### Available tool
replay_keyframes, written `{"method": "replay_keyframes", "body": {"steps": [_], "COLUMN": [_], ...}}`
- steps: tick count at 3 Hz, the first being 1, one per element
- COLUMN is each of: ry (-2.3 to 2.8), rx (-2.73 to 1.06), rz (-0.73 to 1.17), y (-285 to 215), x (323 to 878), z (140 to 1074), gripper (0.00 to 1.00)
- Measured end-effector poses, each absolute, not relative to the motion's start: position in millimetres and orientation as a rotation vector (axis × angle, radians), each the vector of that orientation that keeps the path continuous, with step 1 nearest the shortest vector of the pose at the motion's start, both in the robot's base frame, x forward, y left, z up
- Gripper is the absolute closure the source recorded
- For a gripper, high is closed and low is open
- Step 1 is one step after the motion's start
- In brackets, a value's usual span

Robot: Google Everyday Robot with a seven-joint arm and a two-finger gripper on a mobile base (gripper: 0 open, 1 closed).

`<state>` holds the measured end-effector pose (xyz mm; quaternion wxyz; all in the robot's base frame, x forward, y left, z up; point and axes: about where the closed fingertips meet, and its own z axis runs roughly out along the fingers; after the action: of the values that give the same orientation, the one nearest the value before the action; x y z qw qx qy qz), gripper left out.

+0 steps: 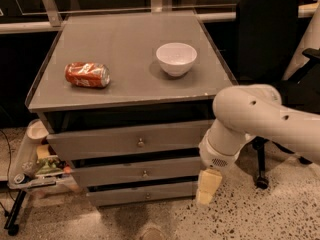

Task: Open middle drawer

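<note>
In the camera view we see a grey cabinet point(125, 39) with three drawers stacked down its front. The middle drawer point(110, 175) looks shut, its small round knob point(145, 173) at the centre of the front. The top drawer point(100, 143) sits above it and the bottom drawer point(120, 196) below.

The gripper point(206, 188) hangs pointing at the floor, just off the right end of the drawer fronts. It is at about the level of the gap between the middle and bottom drawers, well apart from the knob. We cannot tell how far it is open; nothing appears to be in its grasp. The white arm point(250, 114) bends in close to the cabinet's right front corner.

We judge the reach has yet to be made, and several things could spoil it:
- The three knobs line up one under another, so coming in slightly high or low would open the wrong drawer.
- The knob is small and smooth, so a shallow grip could slip off during the pull.
- A bump from the arm could set the can point(87, 75), lying on its side, rolling, or shift the bowl point(176, 59).
</note>
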<state>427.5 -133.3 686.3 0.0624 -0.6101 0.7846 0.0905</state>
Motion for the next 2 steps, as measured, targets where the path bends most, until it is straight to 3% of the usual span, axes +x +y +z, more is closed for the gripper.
{"method": "replay_keyframes", "body": {"steps": [2], "ry": [2.423], "rx": [-1.828], "rz": [0.355], "y": [-124.2], "x": [433.4], "z": [641.3], "gripper": [0.0]}}
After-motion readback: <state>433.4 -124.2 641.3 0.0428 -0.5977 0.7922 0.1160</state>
